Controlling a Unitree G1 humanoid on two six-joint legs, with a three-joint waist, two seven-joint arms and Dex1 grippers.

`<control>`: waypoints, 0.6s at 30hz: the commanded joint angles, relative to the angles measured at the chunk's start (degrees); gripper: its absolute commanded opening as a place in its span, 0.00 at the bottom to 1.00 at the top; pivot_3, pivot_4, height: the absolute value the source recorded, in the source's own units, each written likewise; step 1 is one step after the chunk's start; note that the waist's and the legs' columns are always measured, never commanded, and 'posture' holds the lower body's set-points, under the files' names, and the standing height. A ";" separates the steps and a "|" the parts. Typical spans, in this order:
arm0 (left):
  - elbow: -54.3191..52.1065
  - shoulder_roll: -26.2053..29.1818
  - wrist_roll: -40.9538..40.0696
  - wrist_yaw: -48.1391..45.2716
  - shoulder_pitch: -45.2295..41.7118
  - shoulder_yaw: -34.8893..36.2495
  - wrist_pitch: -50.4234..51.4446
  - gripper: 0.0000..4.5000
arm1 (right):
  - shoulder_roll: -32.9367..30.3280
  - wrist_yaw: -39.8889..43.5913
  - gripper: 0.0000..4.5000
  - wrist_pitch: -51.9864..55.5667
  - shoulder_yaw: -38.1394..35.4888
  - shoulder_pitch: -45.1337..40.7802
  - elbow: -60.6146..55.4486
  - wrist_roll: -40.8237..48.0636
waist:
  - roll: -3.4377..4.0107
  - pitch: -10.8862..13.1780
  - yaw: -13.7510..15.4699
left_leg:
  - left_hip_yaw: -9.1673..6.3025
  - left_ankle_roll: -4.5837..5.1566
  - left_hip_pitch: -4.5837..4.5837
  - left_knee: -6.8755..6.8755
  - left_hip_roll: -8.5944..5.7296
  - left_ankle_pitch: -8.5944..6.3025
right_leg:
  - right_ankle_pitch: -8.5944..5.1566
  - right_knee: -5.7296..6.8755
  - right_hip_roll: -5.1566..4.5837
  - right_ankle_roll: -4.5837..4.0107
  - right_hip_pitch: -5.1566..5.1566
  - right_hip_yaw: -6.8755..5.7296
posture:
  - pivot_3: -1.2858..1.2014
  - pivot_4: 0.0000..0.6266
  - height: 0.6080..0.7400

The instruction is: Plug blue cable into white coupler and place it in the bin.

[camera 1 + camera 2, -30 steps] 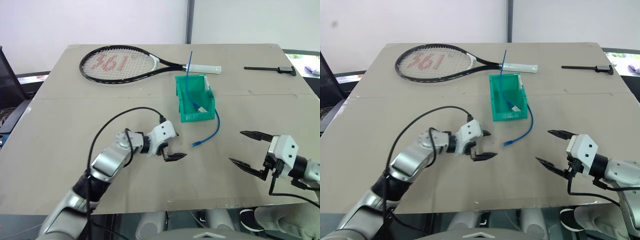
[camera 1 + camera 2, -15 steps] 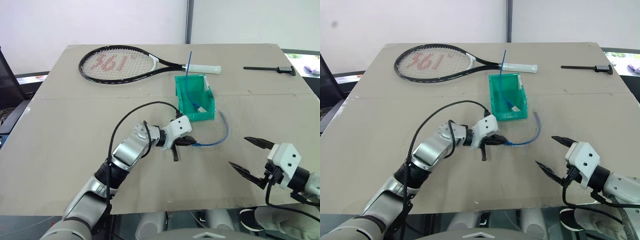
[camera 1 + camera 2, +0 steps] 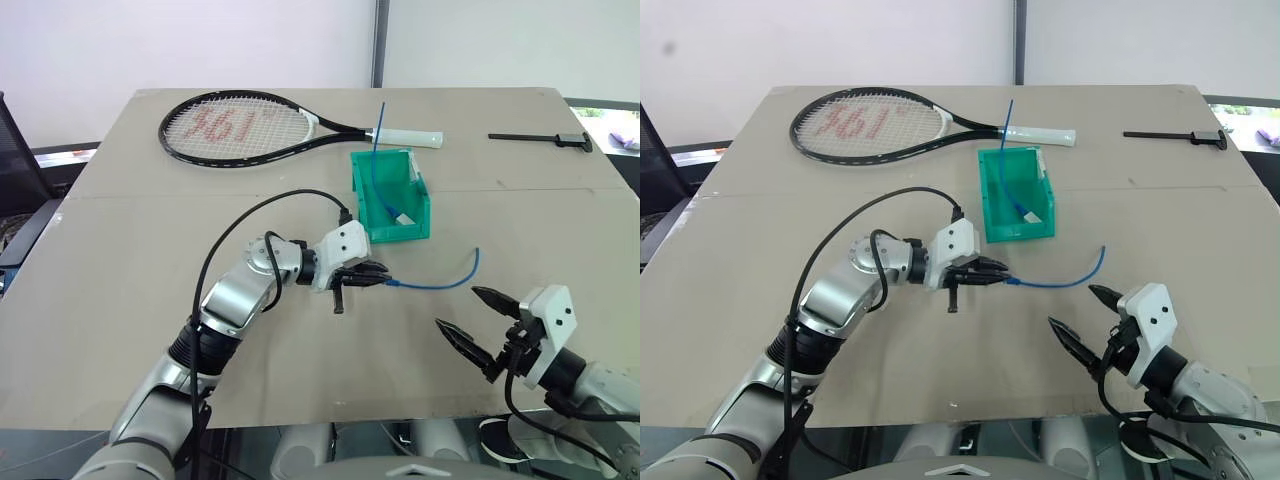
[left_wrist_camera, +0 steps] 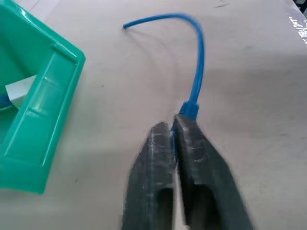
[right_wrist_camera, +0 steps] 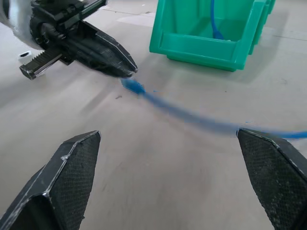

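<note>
Left tool (image 3: 368,276) is pinched shut on one plug end of the blue cable (image 3: 440,283), near the middle of the surface (image 3: 120,270), just in front of the bin (image 3: 389,196). In the left wrist view its fingers (image 4: 163,158) are pressed together on the plug boot, and the cable arcs away from them. The cable's free end curls up toward the right edge of the surface; can't tell how much of the cable is off the surface.

Right tool (image 3: 478,325) is spread wide, holding nothing, near the front right corner of the surface. It faces the left tool, and in the right wrist view the cable runs across between its fingers (image 5: 67,177) without touching either.

The bin sits upright behind the surface centre, lowered lip facing front. Inside it: a second, straighter blue cable (image 3: 378,155) leaning up over the back wall, plus a white piece (image 3: 402,216) on the floor of the bin, too small to identify.

Far side of the surface: tennis racket (image 3: 250,128) on the left, black tool-like object (image 3: 540,138) at the far right corner.
</note>
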 commanded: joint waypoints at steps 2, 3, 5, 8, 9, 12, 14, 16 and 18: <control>0.69 -0.22 -0.54 -0.47 -0.74 1.83 -2.19 0.58 | -0.69 0.08 1.00 -1.52 0.11 1.70 -2.21 -0.01 | 0.00 0.00 -0.03 | 0.00 0.00 0.00 0.00 0.00 0.00 | 0.00 0.00 0.00 0.00 0.00 0.00 | 0.52 0.24 1.00; 1.47 0.09 -0.24 -1.19 -0.70 1.61 -3.20 0.71 | -0.95 0.19 1.00 -1.78 0.38 1.99 -2.12 -0.41 | 0.00 0.00 -0.04 | 0.00 0.00 0.00 0.00 0.00 0.00 | 0.00 0.00 0.00 0.00 0.00 0.01 | 0.52 0.24 1.00; 3.19 0.94 0.08 -3.55 -0.68 1.10 -5.94 0.89 | -1.20 0.27 1.00 -2.27 1.07 2.20 -1.81 -1.03 | 0.00 0.00 -0.05 | 0.00 0.00 0.01 0.00 0.00 0.00 | 0.00 0.00 0.02 0.00 0.00 0.01 | 0.52 0.24 1.00; 7.94 2.06 1.16 -7.64 -1.82 0.49 -11.79 0.89 | -1.00 0.15 1.00 -2.86 1.61 2.36 -1.41 -1.25 | 0.00 0.00 -0.10 | 0.02 0.00 0.04 0.00 0.01 0.00 | 0.00 0.01 0.04 0.01 0.00 0.02 | 0.52 0.24 1.00; 10.78 2.10 2.34 -8.51 -2.93 0.10 -14.48 0.89 | -0.92 0.26 1.00 -3.14 1.69 2.62 -1.34 -1.34 | 0.00 0.00 -0.07 | 0.02 0.00 0.04 0.00 0.02 0.00 | -0.01 0.01 0.06 0.01 0.00 0.01 | 0.52 0.24 1.00; 22.10 0.40 6.23 -10.00 -8.31 -1.36 -21.90 0.89 | -1.20 1.32 1.00 -5.09 1.53 4.86 -1.29 -2.35 | -0.03 -0.01 0.28 | -0.02 0.01 0.02 0.02 0.01 0.00 | -0.01 0.01 0.08 0.01 0.01 -0.03 | 0.52 0.24 1.00; 28.29 -1.05 8.17 -10.97 -11.30 -2.27 -25.76 0.89 | -1.76 2.05 1.00 -6.89 1.31 6.70 -1.33 -3.80 | -0.04 -0.02 0.33 | -0.05 0.01 -0.01 0.07 -0.03 0.00 | -0.01 0.01 0.08 0.02 0.03 -0.06 | 0.52 0.24 1.00; 32.91 -2.07 9.73 -11.88 -13.34 -2.94 -29.27 0.89 | -1.84 2.28 1.00 -8.16 1.11 7.84 -1.39 -4.54 | -0.05 -0.03 0.12 | -0.03 0.02 -0.05 0.07 -0.09 -0.01 | 0.02 -0.01 0.05 0.06 0.03 -0.02 | 0.52 0.24 1.00; 36.12 -3.40 10.06 -14.00 -14.98 -3.26 -31.45 0.89 | -1.62 1.94 1.00 -9.06 0.72 9.11 -1.86 -5.20 | -0.06 -0.03 -0.10 | 0.03 0.04 -0.05 0.08 -0.10 -0.02 | 0.10 -0.03 0.04 0.26 0.03 0.04 | 0.52 0.24 1.00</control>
